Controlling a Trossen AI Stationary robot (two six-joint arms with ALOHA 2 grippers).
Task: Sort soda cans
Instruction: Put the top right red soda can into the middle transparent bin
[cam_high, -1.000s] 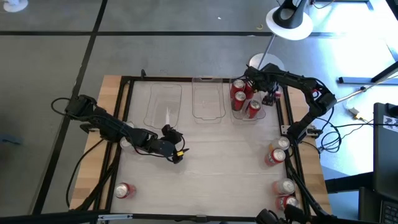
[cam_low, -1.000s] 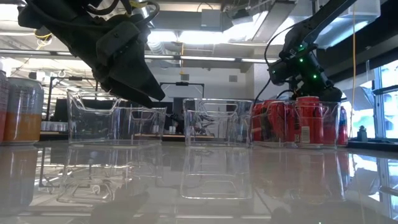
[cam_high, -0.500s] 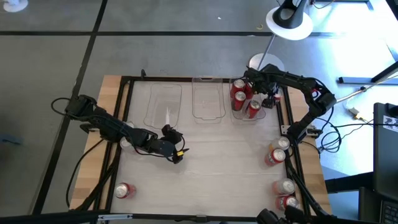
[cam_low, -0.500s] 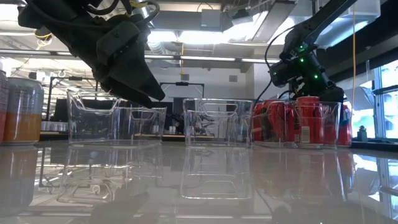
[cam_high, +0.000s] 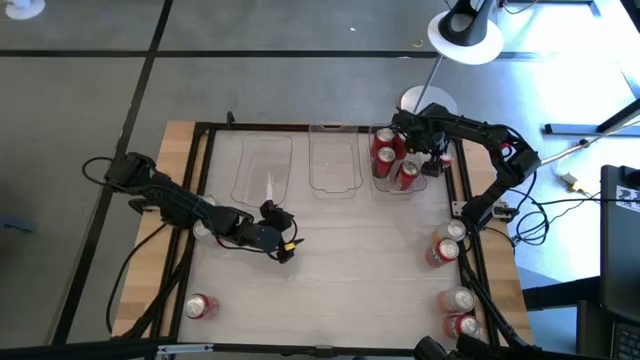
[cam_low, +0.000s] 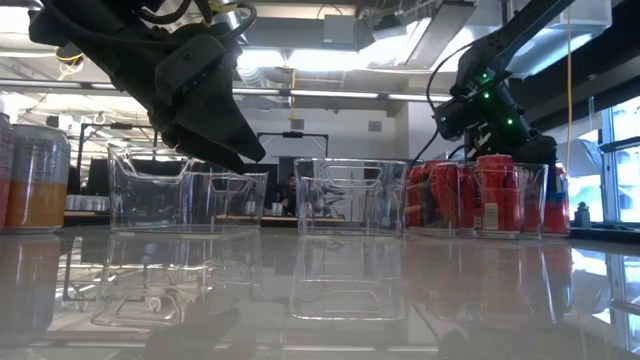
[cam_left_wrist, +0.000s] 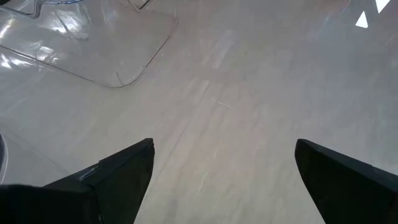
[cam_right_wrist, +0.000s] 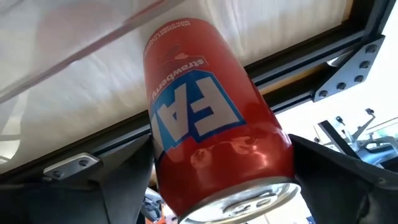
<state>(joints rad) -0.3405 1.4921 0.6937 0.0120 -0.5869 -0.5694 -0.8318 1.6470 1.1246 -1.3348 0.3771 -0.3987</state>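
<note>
- Many of the soda cans (cam_high: 384, 150) are red with silver tops.
- The can (cam_right_wrist: 205, 118) between the right gripper's fingers is red with big white and blue letters and a silver rim.
- The bins (cam_high: 334, 160) are clear plastic.
- The worktop (cam_high: 340, 260) is pale whitish with a black frame and light wood edges.
- The can (cam_low: 37, 177) left of the bins is silver above and orange below.

The table top (cam_low: 320, 290) is a pale, smooth sheet with a glossy finish that mirrors the clear plastic bins (cam_low: 350, 196) standing on it, while bare light wood (cam_high: 182, 135) shows at its edges under a black metal frame (cam_high: 200, 160). The red strawberry soda can (cam_right_wrist: 208, 118) is shiny painted metal with a bright silver top (its printed skin catches highlights), and the left gripper's fingers (cam_left_wrist: 118, 177) look like matt dark plastic.
</note>
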